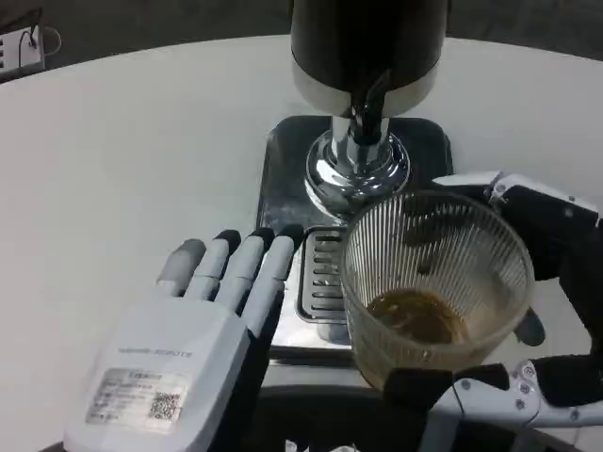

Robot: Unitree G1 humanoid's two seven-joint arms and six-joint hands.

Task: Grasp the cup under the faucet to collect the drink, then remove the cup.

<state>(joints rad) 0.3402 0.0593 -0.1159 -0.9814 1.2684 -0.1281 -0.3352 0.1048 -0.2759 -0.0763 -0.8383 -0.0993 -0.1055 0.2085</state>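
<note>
A ribbed clear glass cup [435,287] with a little brown drink in its bottom sits in my right hand [537,311], which grips it from the right, fingers behind and thumb in front. The cup is held just in front of the chrome faucet [360,160] of the black dispenser [367,47], partly over the drip grille [320,278]. My left hand [188,348] lies flat and open at the lower left, fingertips at the left edge of the dispenser's black base [283,169].
The white round table [141,160] spreads wide to the left and behind. A white power strip [19,47] lies at the far left edge. A dark edge of my body shows along the bottom.
</note>
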